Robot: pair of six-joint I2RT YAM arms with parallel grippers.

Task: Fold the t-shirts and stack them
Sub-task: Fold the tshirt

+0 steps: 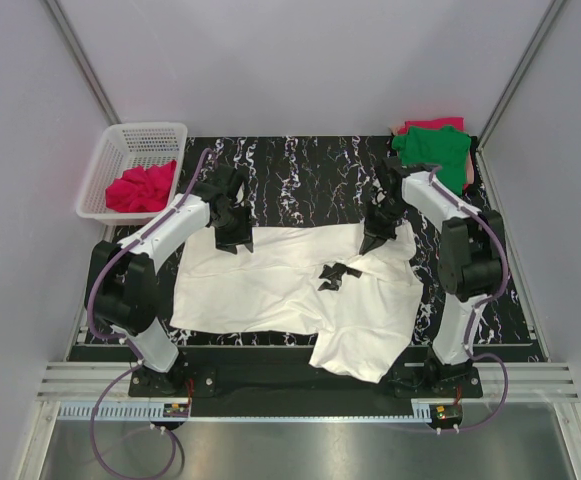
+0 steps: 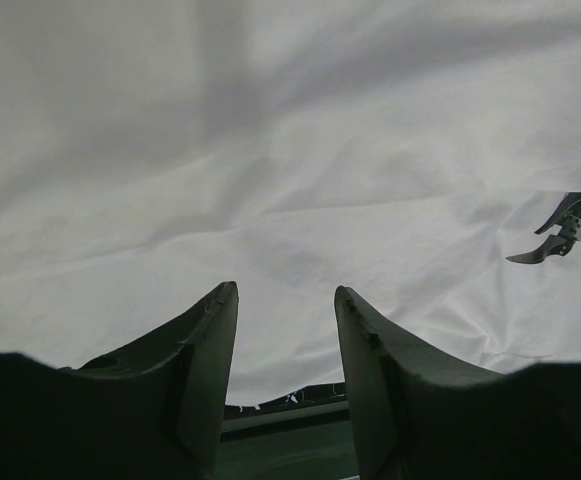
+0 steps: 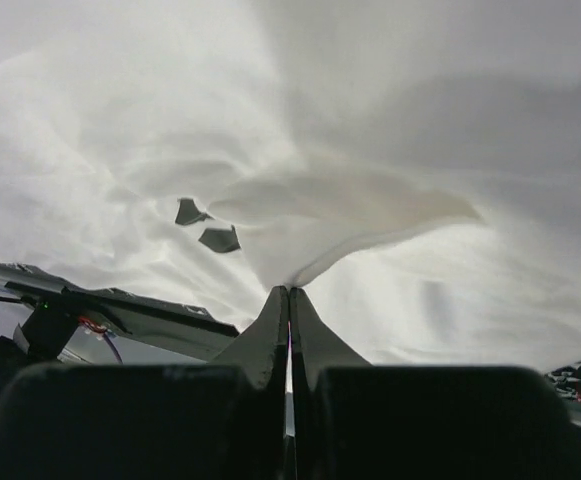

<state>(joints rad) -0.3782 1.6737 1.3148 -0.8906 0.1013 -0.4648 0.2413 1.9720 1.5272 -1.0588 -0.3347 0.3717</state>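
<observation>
White t-shirt (image 1: 270, 280) is spread flat but wrinkled across the middle of the marbled tabletop (image 1: 300, 165). Right claw (image 3: 289, 290) is clenched on a pinched ridge of cloth at the white t-shirt's far-right edge. Left claw (image 2: 285, 290) is released, fingers apart with nothing between them, at the white t-shirt's far-left edge; can't tell if it touches the cloth. Green t-shirt (image 1: 435, 150) sits beyond the white t-shirt's far-right corner, apart from it. Pinkish-red t-shirt (image 1: 142, 188) is bunched in a white basket (image 1: 130, 135) beyond the white t-shirt's far-left corner.
</observation>
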